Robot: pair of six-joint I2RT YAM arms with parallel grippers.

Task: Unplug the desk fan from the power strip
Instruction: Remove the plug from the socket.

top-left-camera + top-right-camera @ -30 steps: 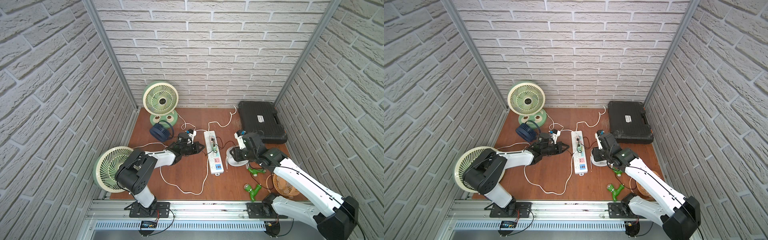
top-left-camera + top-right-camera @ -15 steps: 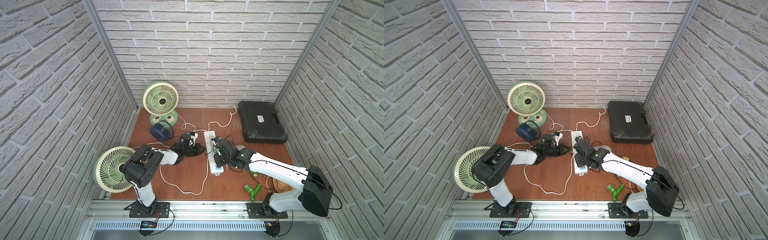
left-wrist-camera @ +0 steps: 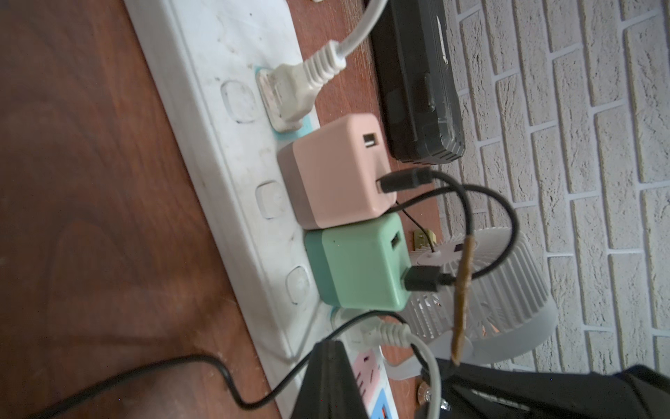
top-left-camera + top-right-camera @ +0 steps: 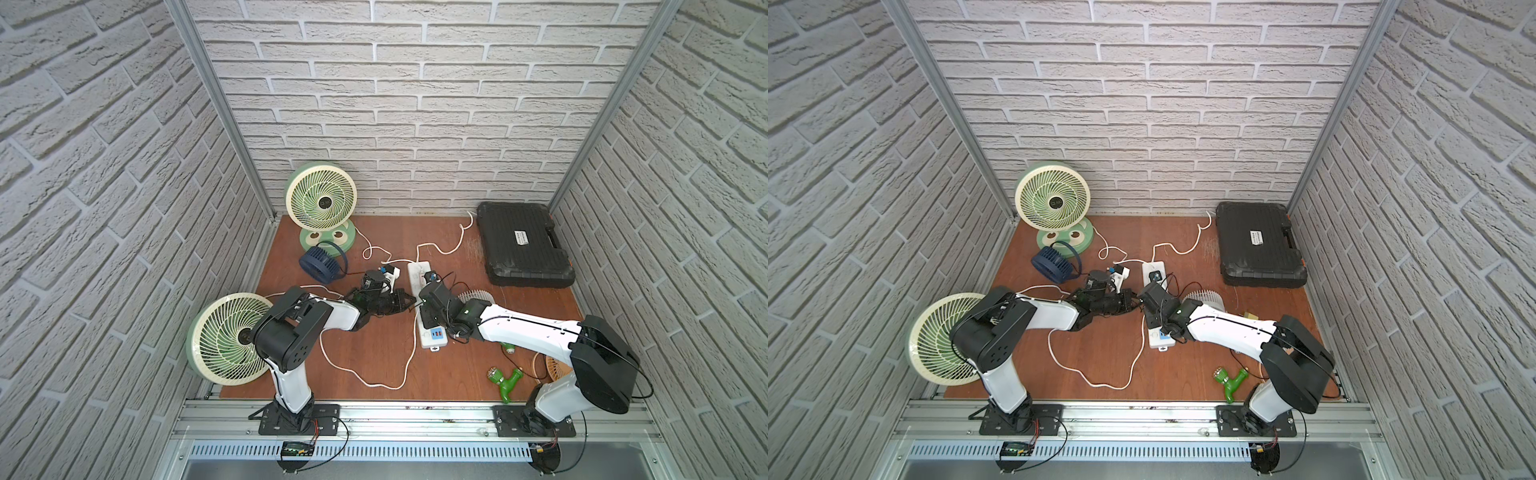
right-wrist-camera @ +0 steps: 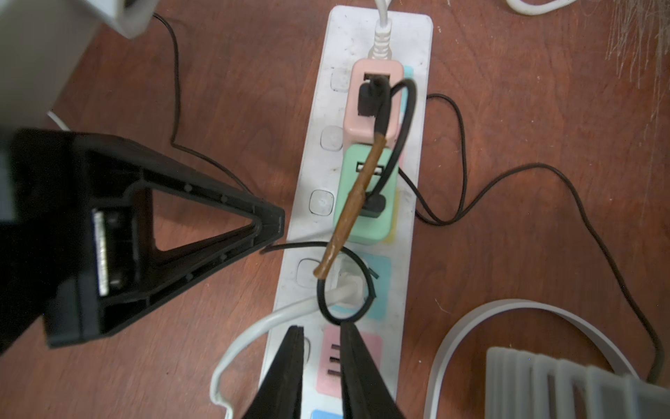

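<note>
Jaws on the right got swung over the power strip (image 5: 308, 232) and are still part open and empty, left jaws shut, so nothing's been unplugged.

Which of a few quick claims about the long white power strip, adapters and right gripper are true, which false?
The pink cube adapter sits directly beside the mint-green cube adapter on the long white plastic power strip. True.
The black ribbed plastic case lies open. False: its lid is shut.
The right gripper grips the nearest white plug. False: it is part open, empty, above a bare pink socket; the plug lies beyond its tips.
A black USB plug sits in each adapter. True.
</note>
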